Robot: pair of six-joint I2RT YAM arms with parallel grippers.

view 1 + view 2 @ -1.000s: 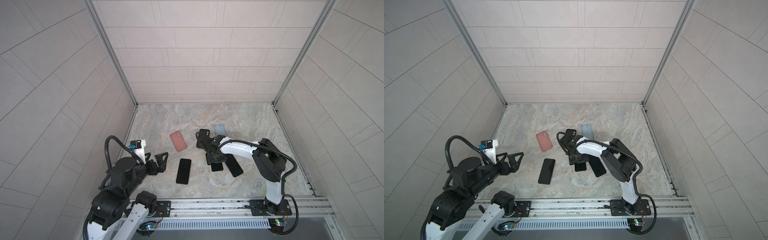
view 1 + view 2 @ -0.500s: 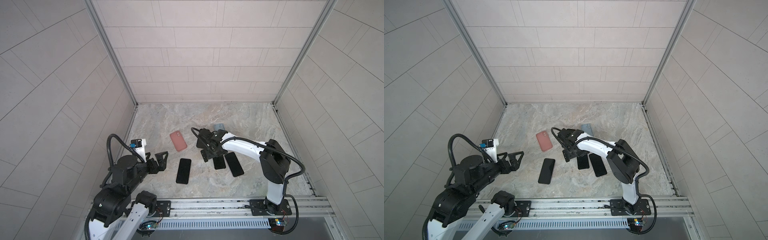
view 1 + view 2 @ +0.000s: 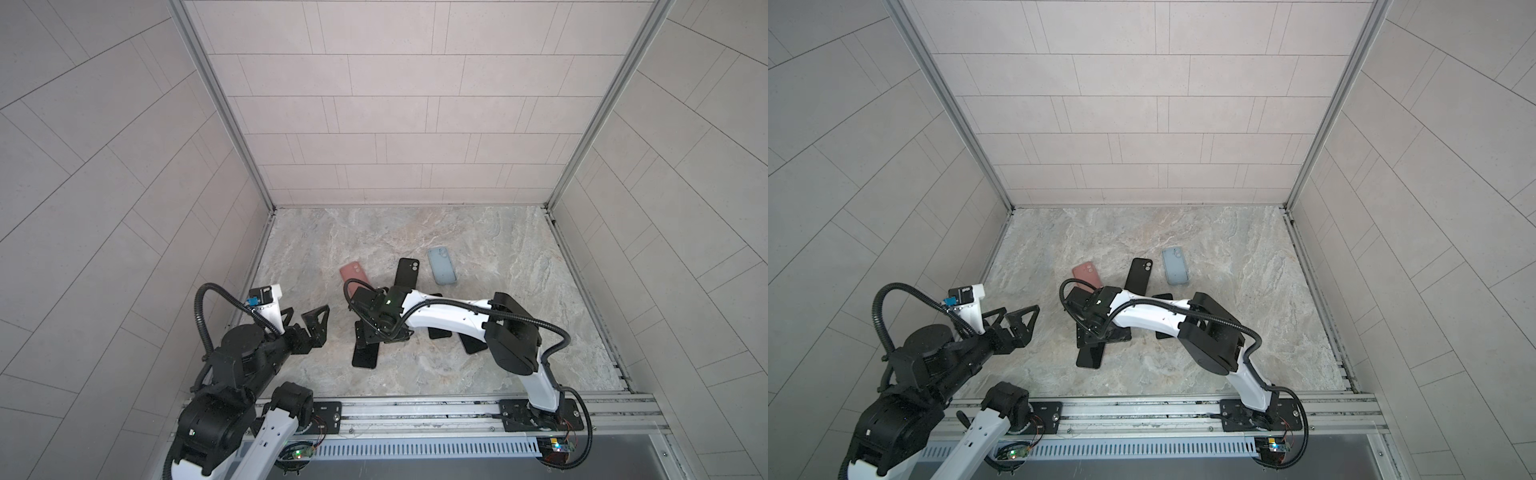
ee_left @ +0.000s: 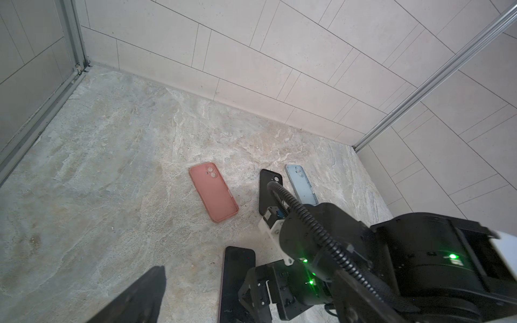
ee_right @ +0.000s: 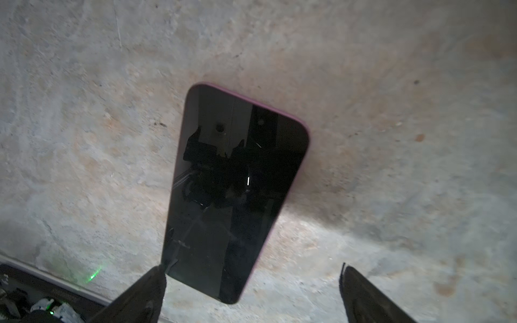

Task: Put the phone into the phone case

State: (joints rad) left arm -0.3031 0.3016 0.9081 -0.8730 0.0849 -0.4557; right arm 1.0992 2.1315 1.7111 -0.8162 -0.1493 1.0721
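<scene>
Swung over from two dark phones, the right gripper now hangs above the pink-edged phone, jaws spread wide, gripping nothing. That phone lies screen-up on the marble table, its far half hidden under the arm in both top views. From it, a pink case lies at twelve o'clock, a black case at one, a blue case at two. At nine o'clock the left gripper hovers wide and empty.
</scene>
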